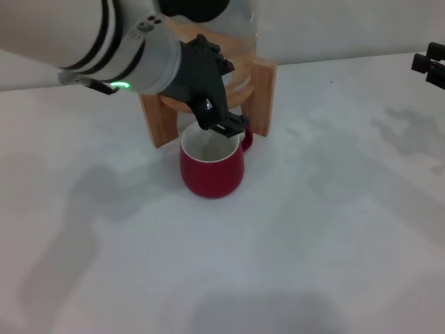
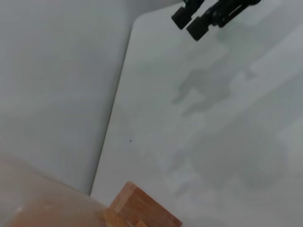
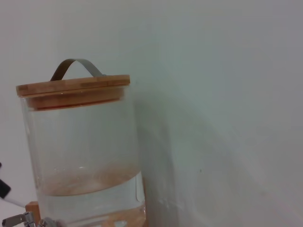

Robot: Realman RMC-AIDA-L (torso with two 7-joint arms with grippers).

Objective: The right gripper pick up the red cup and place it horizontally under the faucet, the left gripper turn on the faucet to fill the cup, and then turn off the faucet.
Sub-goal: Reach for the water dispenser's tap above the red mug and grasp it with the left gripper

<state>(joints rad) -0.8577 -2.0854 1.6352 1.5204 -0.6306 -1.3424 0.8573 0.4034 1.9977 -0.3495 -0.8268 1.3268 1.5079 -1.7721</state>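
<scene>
The red cup stands upright on the white table, right in front of the wooden stand, with its off-white inside showing. My left gripper, on the green-lit arm, reaches down over the cup's back rim where the faucet is; it hides the faucet in the head view. A chrome piece of the faucet shows at the edge of the right wrist view. My right gripper hangs open and empty far off at the table's right side; it also shows in the left wrist view.
The glass dispenser has a wooden lid with a metal handle and holds water in its lower part. A pale wall stands behind it. The white table spreads out in front of and to the right of the cup.
</scene>
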